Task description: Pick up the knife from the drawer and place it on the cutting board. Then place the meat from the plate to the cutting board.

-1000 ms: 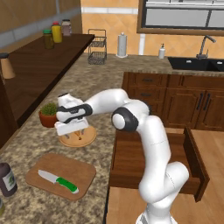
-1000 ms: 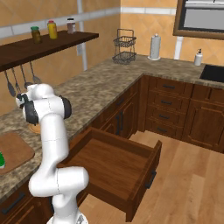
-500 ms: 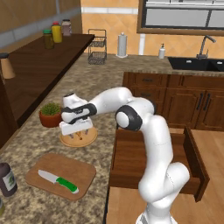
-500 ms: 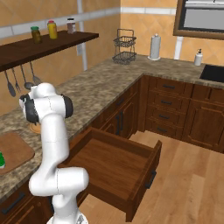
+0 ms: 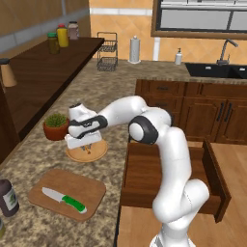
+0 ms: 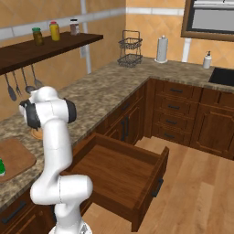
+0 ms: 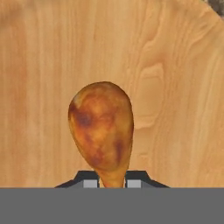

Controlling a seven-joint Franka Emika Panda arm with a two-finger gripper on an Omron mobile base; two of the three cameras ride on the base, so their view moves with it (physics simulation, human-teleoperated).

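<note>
On the left of the left base view, the cutting board [image 5: 67, 193] lies on the granite table [image 5: 108, 96] with the green-handled knife [image 5: 63, 199] already on it, so the first half of the task looks done. Just beyond it sits the round wooden plate [image 5: 88, 152], and the end effector [image 5: 85, 144] is down over it. In the hand view the chicken drumstick [image 7: 101, 129] lies on the plate's pale wood, its narrow bone end running down between the fingertips [image 7: 89, 183], which are pinched narrow on it. The drumstick looks light and rigid but rounded and glossy, so I judge it could slip or swing; the thin neck is the sensible hold. To the right, the drawer [image 5: 169, 183] stands open.
</note>
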